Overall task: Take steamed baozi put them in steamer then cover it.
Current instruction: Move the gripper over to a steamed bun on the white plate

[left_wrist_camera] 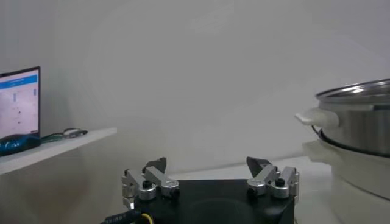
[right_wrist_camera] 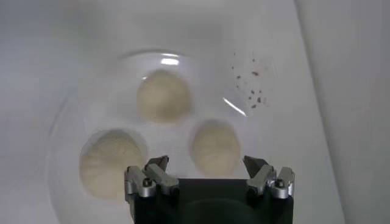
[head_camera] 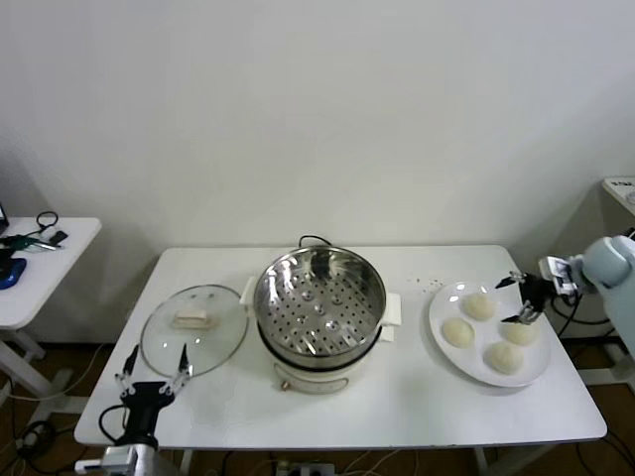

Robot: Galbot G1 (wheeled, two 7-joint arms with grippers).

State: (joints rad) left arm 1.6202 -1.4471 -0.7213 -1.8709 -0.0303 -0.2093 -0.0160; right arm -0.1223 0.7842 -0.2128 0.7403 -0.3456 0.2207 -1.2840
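right gripper (head_camera: 523,298) wide open, empty, over buns (head_camera: 479,306) on plate (head_camera: 444,354) at right | left gripper (head_camera: 154,374) open, idle near lid (head_camera: 193,328) | pot (head_camera: 319,299) centre, uncovered | buns look soft, light: pinch the sides gently

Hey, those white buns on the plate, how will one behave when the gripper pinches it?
The steamed baozi look like soft domes, so one would probably dent under the open right gripper. Their smooth, rounded tops may slip between narrow fingers. Sitting flat on the plate, they seem unlikely to roll.
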